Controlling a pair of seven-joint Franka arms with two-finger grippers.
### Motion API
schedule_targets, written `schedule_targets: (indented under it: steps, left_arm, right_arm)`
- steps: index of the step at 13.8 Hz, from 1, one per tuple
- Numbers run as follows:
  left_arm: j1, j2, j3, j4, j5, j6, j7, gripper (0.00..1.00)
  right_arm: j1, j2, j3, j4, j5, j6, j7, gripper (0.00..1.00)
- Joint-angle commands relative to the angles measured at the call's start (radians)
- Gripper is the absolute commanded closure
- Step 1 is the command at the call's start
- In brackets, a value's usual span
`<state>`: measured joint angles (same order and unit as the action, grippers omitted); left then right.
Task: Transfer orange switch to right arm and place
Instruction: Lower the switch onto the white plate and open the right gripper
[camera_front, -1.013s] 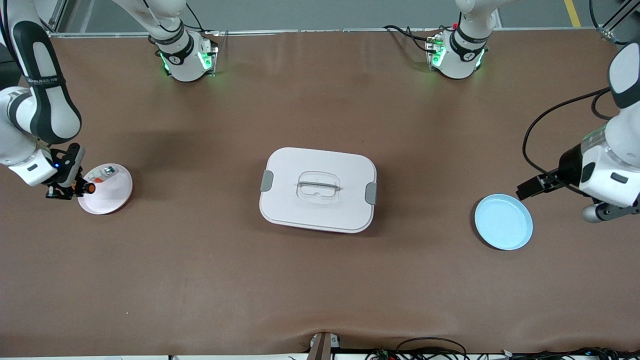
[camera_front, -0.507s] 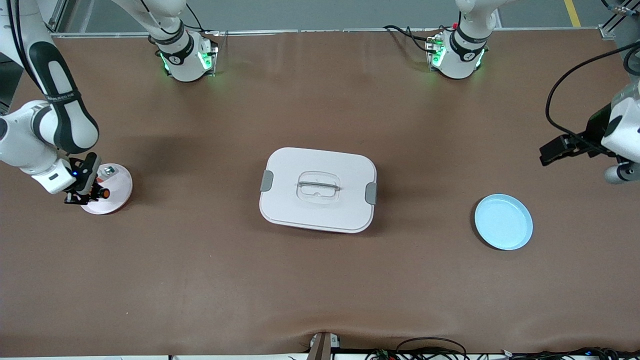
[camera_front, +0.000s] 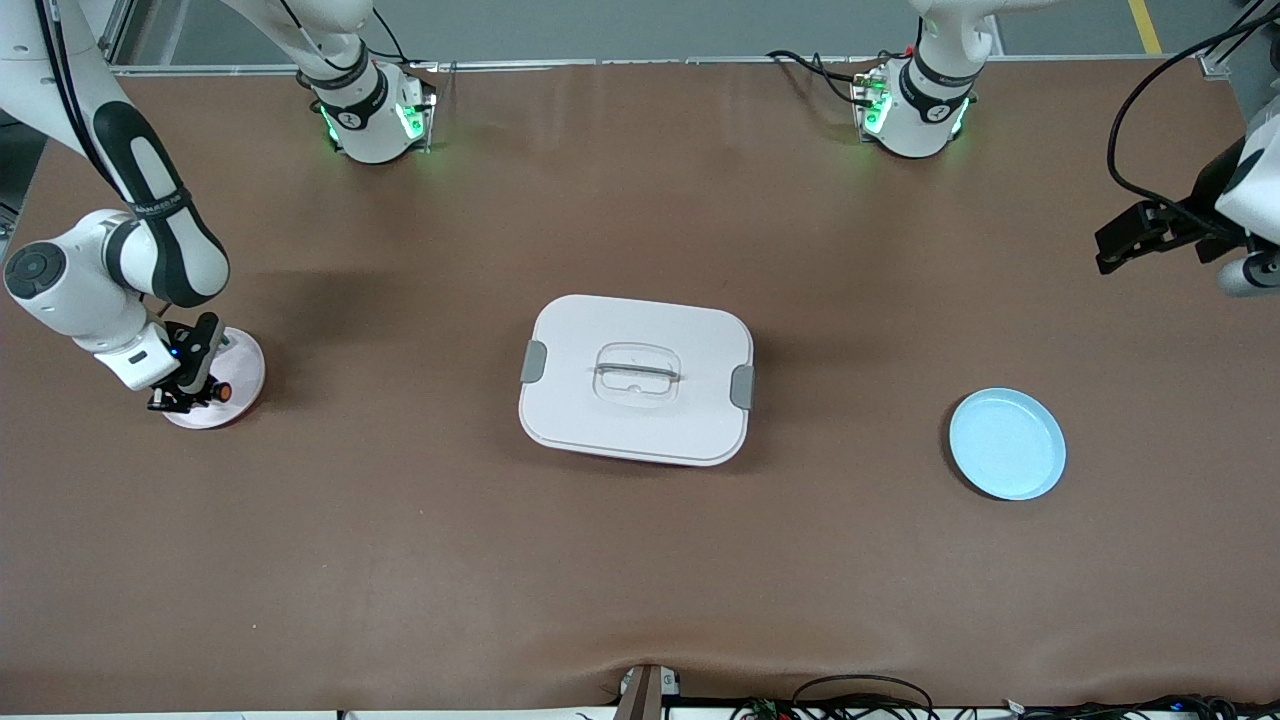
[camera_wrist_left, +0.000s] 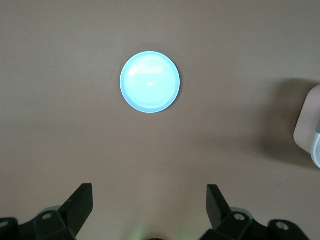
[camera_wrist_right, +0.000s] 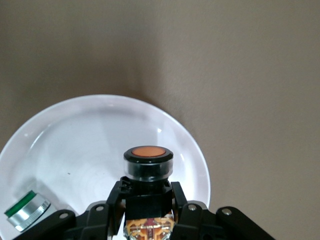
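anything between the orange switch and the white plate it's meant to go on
Nothing visible. The right gripper holds the orange switch directly over the white plate; a small silver piece with a green band lies off toward the plate's rim.

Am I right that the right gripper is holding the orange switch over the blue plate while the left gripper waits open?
Not quite: the right gripper holds the orange switch over the white plate, not the blue plate, which sits toward the left arm's end of the table. The right wrist view shows this. The left gripper does wait open.
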<state>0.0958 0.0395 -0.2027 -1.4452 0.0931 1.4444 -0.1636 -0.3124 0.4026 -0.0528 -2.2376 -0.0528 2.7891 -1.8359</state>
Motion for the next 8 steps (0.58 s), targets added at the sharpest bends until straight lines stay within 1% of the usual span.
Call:
schedule_targets:
  steps: [1, 8]
  left_arm:
    - [-0.005, -0.090, 0.011, -0.113, -0.030, 0.054, 0.016, 0.00]
    - [-0.005, -0.089, 0.009, -0.113, -0.032, 0.054, 0.018, 0.00]
  right_arm:
    - [0.003, 0.002, -0.009, -0.011, -0.033, 0.020, 0.021, 1.00]
    - [0.004, 0.007, -0.010, -0.043, -0.033, 0.046, 0.023, 1.00]
